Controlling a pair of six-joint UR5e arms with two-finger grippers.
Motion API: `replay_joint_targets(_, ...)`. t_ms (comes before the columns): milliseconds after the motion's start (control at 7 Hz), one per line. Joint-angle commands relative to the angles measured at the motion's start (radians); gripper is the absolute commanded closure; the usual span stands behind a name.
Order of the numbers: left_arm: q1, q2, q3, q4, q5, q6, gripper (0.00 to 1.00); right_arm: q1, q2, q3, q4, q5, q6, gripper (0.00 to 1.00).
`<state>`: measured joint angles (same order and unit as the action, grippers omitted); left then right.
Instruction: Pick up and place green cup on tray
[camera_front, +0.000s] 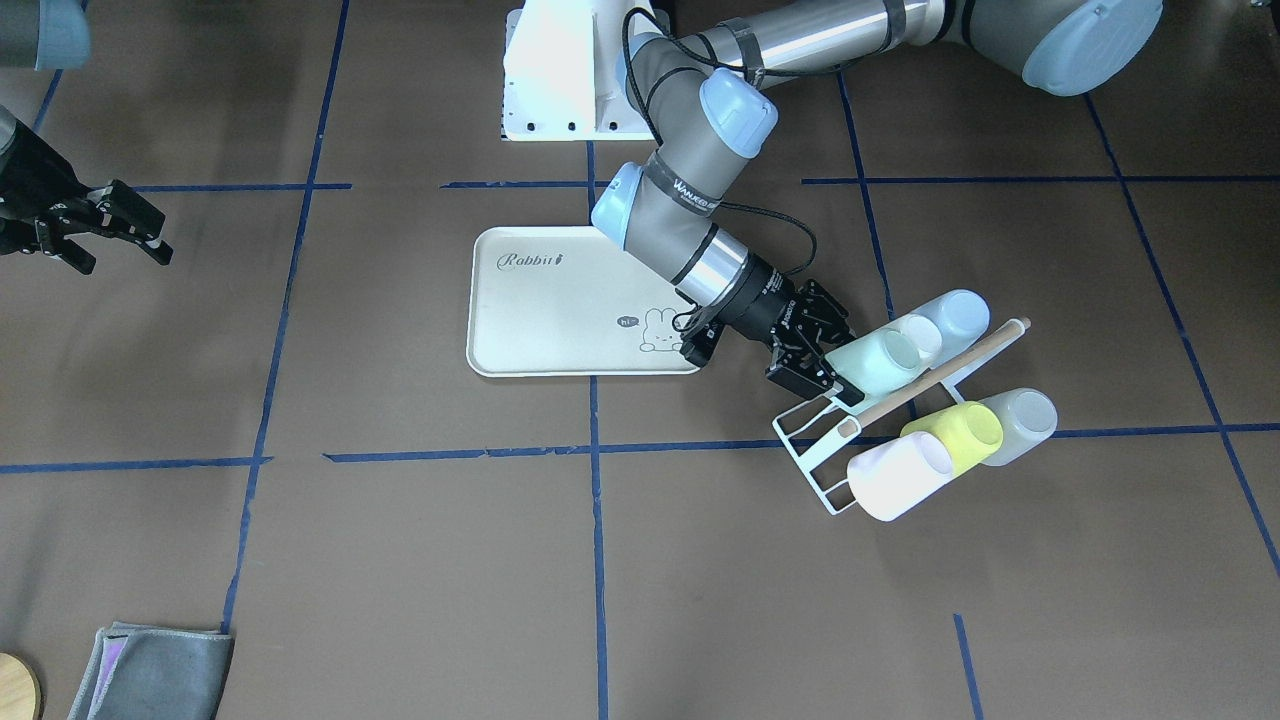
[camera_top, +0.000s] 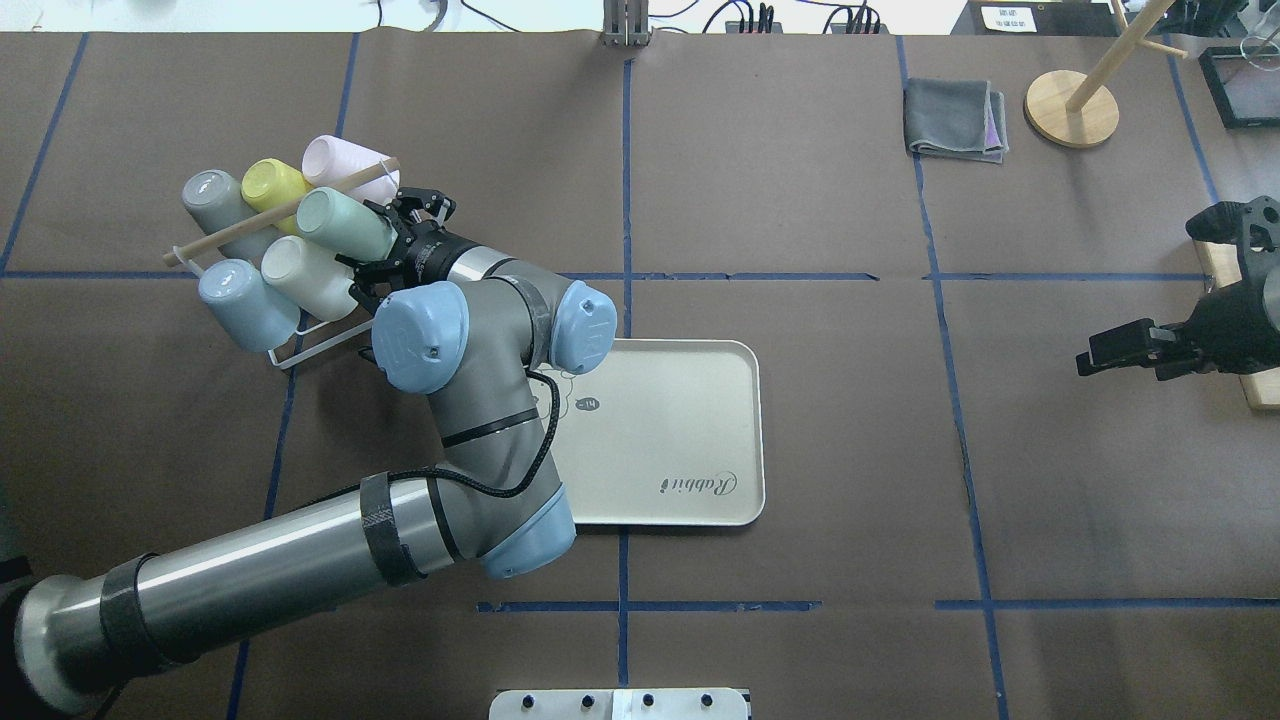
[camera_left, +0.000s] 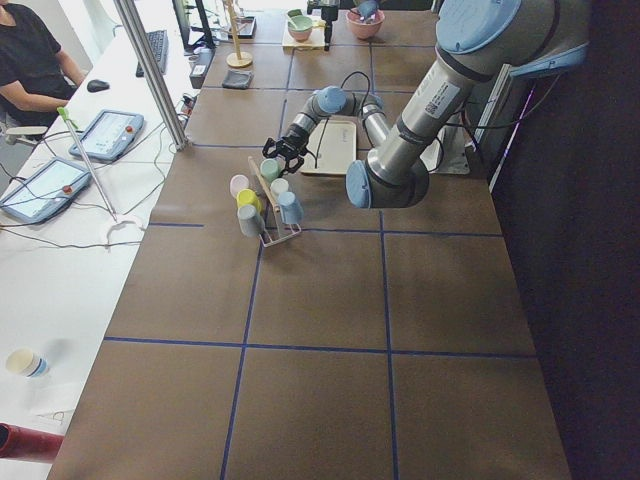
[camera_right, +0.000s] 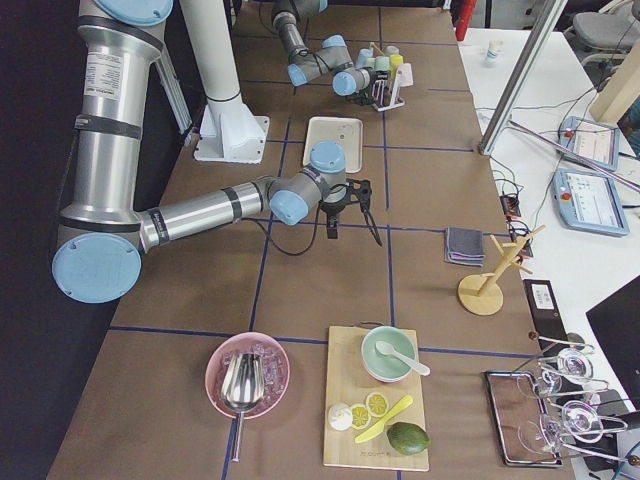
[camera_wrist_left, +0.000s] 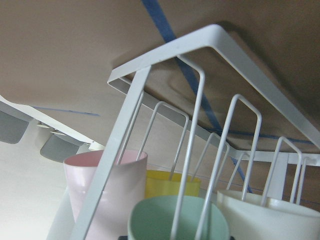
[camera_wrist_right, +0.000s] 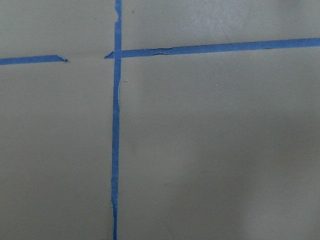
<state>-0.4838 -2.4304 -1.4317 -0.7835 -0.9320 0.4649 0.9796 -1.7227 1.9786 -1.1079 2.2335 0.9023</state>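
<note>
The green cup (camera_front: 878, 360) lies tilted on a white wire rack (camera_front: 812, 455), nearest the tray in its row; it shows in the overhead view (camera_top: 345, 224) and close up in the left wrist view (camera_wrist_left: 165, 220). My left gripper (camera_front: 835, 360) is at the green cup, with one finger on each side of the cup's near end; I cannot tell whether the pads touch it. The cream tray (camera_front: 540, 320) with the "Rabbit" script lies bare just beside the left arm (camera_top: 690, 420). My right gripper (camera_front: 125, 258) is open and empty, far off over bare table (camera_top: 1100, 355).
The rack also holds light blue (camera_top: 245, 305), cream (camera_top: 308, 276), grey (camera_top: 213, 196), yellow-green (camera_top: 272, 184) and pale pink (camera_top: 345, 160) cups under a wooden rod (camera_top: 250, 228). A grey cloth (camera_top: 955, 118) and a wooden stand (camera_top: 1070, 108) sit at the far right.
</note>
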Motion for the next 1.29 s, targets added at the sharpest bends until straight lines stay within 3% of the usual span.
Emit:
replay_joint_targets(0, -0.001, 0.008, -0.105, 0.099, 0.004, 0.012, 0.67, -0.001, 0.002, -0.001, 0.0, 0.0, 0.001, 0.0)
replay_joint_targets(571, 0.004, 0.005, -0.327, 0.139, -0.007, -0.002, 0.67, -0.001, 0.005, -0.006, 0.0, 0.0, 0.001, 0.0)
replay_joint_targets(714, 0.004, 0.013, -0.378, 0.056, -0.042, -0.024, 0.67, -0.001, 0.003, -0.006, 0.0, 0.0, 0.0, 0.0)
replay_joint_targets(1143, -0.004, 0.088, -0.377, -0.459, -0.278, -0.358, 0.72, 0.001, -0.002, -0.006, 0.0, 0.002, 0.0, 0.0)
